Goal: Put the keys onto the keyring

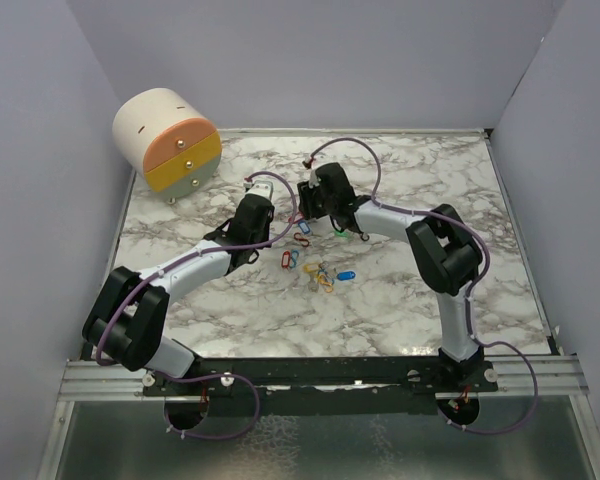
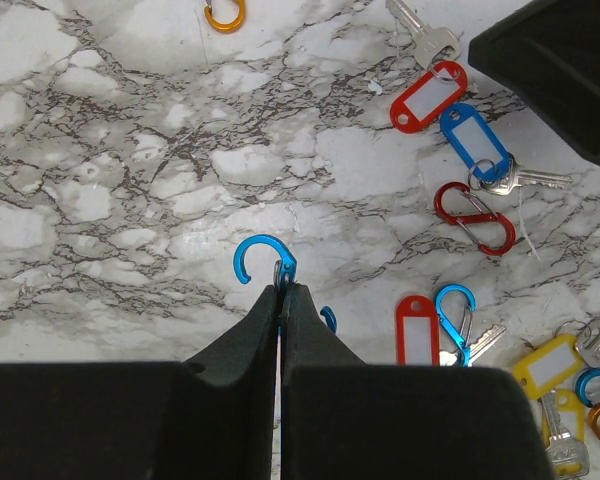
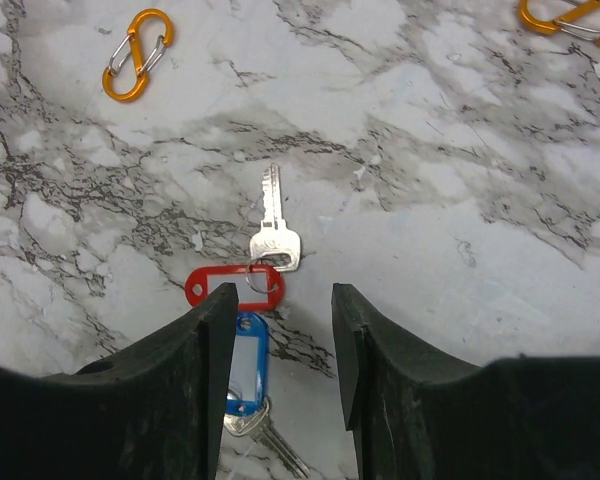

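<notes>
The left gripper [image 2: 281,290] has its fingers pressed together on a blue metal hook-ended clip [image 2: 250,256]. The right gripper [image 3: 282,300] stands half apart and holds nothing. It hangs over a silver key with a red oblong plastic tag [image 3: 273,240], which lies near the middle of the white marble bench [image 1: 430,190]. A blue-tagged key [image 3: 248,360] lies just beside it.

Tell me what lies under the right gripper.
Beneath the open right gripper lie a red tag ringed to a silver key, and a blue tag with a second key. One finger covers part of the blue tag; anything else beneath it is hidden.
</notes>
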You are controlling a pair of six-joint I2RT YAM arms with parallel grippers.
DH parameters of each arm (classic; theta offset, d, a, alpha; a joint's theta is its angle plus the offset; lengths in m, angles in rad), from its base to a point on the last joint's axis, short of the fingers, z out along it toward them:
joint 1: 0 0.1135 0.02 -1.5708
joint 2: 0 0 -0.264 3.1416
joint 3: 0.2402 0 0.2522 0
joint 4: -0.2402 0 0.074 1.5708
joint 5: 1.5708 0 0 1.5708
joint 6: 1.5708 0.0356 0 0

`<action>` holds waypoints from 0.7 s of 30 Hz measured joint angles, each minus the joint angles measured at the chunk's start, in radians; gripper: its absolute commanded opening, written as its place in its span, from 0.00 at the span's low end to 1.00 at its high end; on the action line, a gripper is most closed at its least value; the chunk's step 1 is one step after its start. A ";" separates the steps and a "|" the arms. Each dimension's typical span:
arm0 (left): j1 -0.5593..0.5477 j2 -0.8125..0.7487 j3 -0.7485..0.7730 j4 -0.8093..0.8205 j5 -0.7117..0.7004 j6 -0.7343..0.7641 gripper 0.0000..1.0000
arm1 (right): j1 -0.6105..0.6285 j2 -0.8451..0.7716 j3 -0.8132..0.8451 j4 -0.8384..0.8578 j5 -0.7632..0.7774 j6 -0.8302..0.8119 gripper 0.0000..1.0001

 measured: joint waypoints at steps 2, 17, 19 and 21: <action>0.000 0.000 0.000 0.000 0.000 0.000 0.00 | 0.010 0.023 0.026 -0.003 -0.002 -0.026 0.42; 0.000 0.000 0.000 -0.001 -0.001 0.000 0.00 | 0.064 0.092 0.087 -0.040 0.029 -0.148 0.35; 0.000 0.000 0.000 -0.001 -0.001 0.000 0.00 | 0.065 0.097 0.089 -0.041 0.037 -0.154 0.34; 0.000 0.000 0.000 -0.001 -0.001 0.000 0.00 | 0.065 0.106 0.094 -0.045 0.047 -0.158 0.32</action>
